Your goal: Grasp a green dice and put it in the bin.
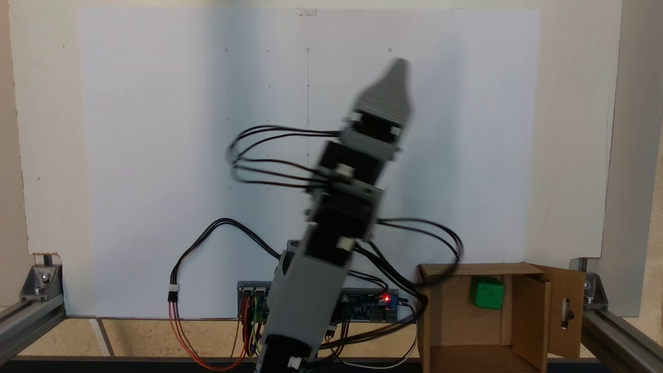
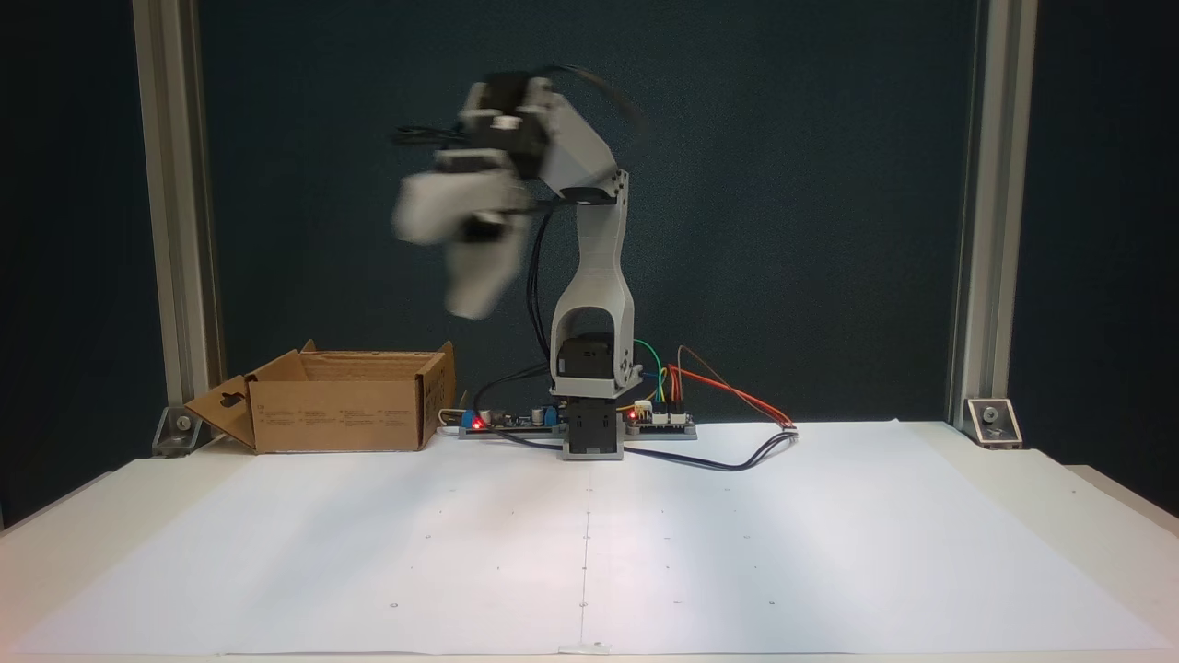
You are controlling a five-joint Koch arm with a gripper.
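Your green dice (image 1: pixel 487 293) lies inside the bin (image 1: pixel 466 331), resting on the cardboard floor close to the bin's far wall as a fixed view from above shows it, with its pips too small to count. In the other fixed view the bin (image 2: pixel 336 412) stands on the counter (image 2: pixel 1013 488) at the left of the arm's base, and its walls hide the dice there. One side flap with a keyhole-shaped slot (image 1: pixel 566 310) stands out from the bin. Your end effector (image 1: pixel 399 67) is raised well above the counter and well apart from the dice; it is blurred, and its jaws lie one behind the other, so you cannot tell from either fixed view whether it is open or closed. Nothing green shows at its tip. In the side-on fixed view the end effector (image 2: pixel 470 304) hangs pointing downward, above and to the right of the bin. A white paper sheet (image 2: pixel 589 552) covers the counter in front of the arm, and a circuit board (image 1: pixel 373 303) with a red light sits at the arm's base, with black cables (image 1: pixel 269 155) looping from the arm.
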